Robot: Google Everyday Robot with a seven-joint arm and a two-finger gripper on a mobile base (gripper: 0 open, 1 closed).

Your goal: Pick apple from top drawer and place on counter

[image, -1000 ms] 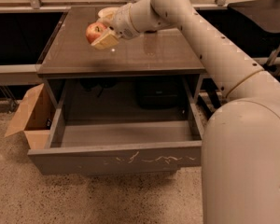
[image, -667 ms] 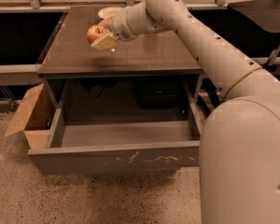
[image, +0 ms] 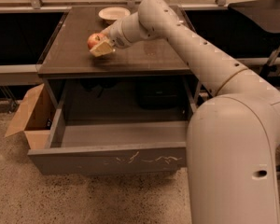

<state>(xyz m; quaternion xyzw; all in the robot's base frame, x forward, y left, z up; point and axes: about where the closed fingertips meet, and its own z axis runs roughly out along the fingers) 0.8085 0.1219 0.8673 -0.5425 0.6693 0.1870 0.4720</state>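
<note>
— How does the apple point(image: 94, 39) look?

— Small and round, red with a yellowish patch on top. Its skin is smooth and a little shiny.

— And where is it relative to the fingers point(image: 103, 49)?

— Clamped between them. The gripper point(image: 98, 45) sits over the front left part of the counter surface point(image: 144, 56). One pale, blocky finger pad shows below and to the right of the fruit, pressed against it. A dark shadow lies on the surface just under them. I cannot tell whether the apple touches the top.

— What about materials?

— The counter surface is square, dark brown and glossy, with a thin grey edge. The arm point(image: 186, 45) is smooth cream plastic with rounded joints. Below, the top drawer point(image: 112, 158) stands pulled out: wide, shallow, matte grey, with pale scratches on its flat front. A pale shallow bowl point(image: 113, 14) rests near the far edge, well apart from the apple. A brown cardboard box point(image: 30, 120) with open flaps sits on the speckled floor point(image: 84, 199), beside the drawer's left end.
</note>
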